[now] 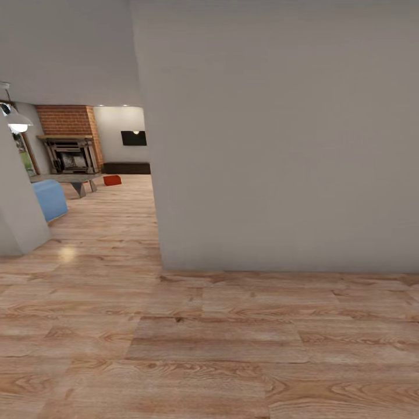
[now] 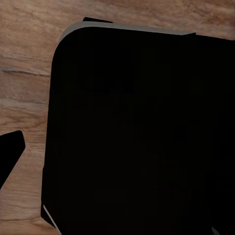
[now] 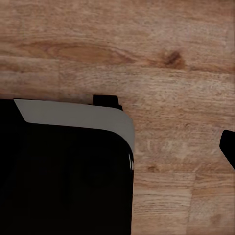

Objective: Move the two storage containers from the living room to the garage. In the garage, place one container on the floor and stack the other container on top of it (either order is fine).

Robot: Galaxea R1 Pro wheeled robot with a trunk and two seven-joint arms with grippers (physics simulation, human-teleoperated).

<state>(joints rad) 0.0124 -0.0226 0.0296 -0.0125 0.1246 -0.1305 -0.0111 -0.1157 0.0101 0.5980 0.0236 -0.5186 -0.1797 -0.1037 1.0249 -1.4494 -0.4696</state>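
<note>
Presently one storage container [image 1: 112, 180] sits on the wood-plank floor [image 1: 174, 349] far off at left, in the living room beside the coffee table [image 1: 73, 181], beyond the grey wall [image 1: 279, 145]. Neither arm is judged nearer; its long axis is too small to read, and whether either gripper is open cannot be told.

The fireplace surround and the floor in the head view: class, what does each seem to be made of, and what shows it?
Red-brown fireplace surround: apparently matt brick, from its rows of small blocks.
Light plank floor: apparently wood or a wood-look laminate, with grain, knots, board seams and a faint sheen.
</note>
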